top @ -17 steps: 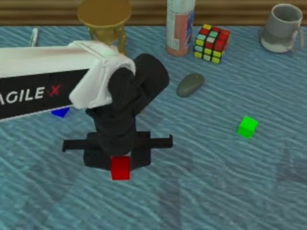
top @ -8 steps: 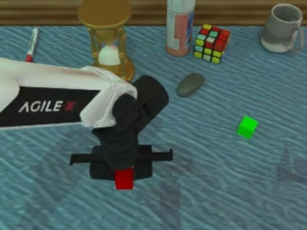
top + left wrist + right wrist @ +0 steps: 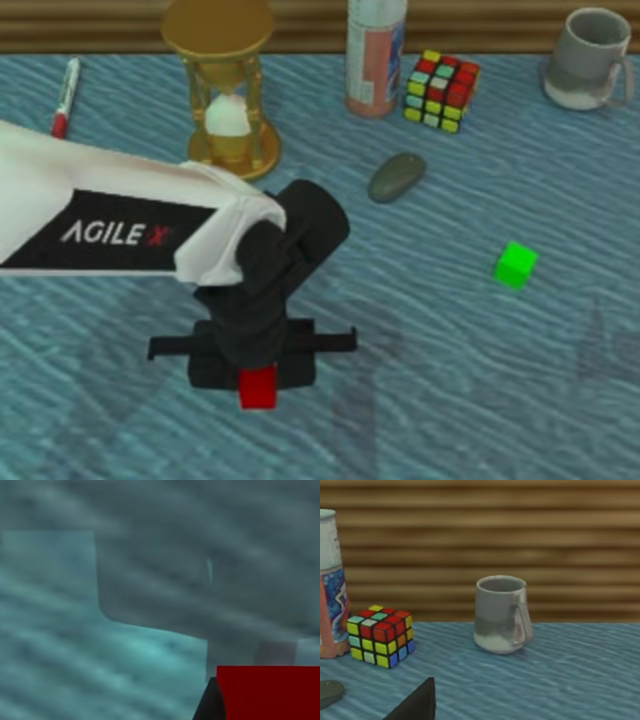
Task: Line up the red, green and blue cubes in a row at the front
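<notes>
Sweeping from the left of the top view: a red-capped marker lay at the far left edge of the blue tabletop, and beside it stood a gold hourglass. In front of these, my left arm reached in from the left side, its left claw pointed down over the front-left part of the tabletop and clamped on the red cube. The cube showed between the dark fingers in the top view; in the left wrist view the red cube filled the corner of the frame with one dark finger pressed against its side, and the tabletop showed beyond it. Whether the cube touched the surface or hung just above it, I could not tell.

Moving on toward the middle, a tall can stood at the back, a multicoloured puzzle cube just beside it, and a grey computer mouse a little in front. Further right, the green cube sat alone on the tabletop, well apart from the red one. At the far right back corner stood a grey mug.

The blue cube was not visible in any view. The right wrist view looked at the mug and the puzzle cube, with only a dark edge of the right claw in the frame, so I could not tell its state.
</notes>
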Tool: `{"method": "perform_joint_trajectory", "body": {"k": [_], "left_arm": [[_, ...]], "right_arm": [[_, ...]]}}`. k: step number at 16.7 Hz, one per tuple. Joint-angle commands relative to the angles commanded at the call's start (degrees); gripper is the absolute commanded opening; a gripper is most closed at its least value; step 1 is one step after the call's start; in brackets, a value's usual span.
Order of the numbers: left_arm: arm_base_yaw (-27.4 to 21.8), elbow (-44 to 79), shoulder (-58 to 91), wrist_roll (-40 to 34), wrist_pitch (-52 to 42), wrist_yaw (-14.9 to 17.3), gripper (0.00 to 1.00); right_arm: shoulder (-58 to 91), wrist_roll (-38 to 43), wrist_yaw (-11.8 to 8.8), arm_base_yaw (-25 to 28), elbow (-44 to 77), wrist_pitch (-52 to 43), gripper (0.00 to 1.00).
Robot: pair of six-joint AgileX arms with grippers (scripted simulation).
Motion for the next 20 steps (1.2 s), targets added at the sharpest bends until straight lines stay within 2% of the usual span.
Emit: {"method": "perform_joint_trajectory", "body": {"k": [12,20], "left_arm": [[0.00,0.00,0.00,0.00,0.00,0.00,0.98],[0.00,0.00,0.00,0.00,0.00,0.00,1.00]], "right_arm": [[0.00,0.00,0.00,0.00,0.00,0.00,1.00],[0.00,0.00,0.00,0.00,0.00,0.00,1.00]]}}
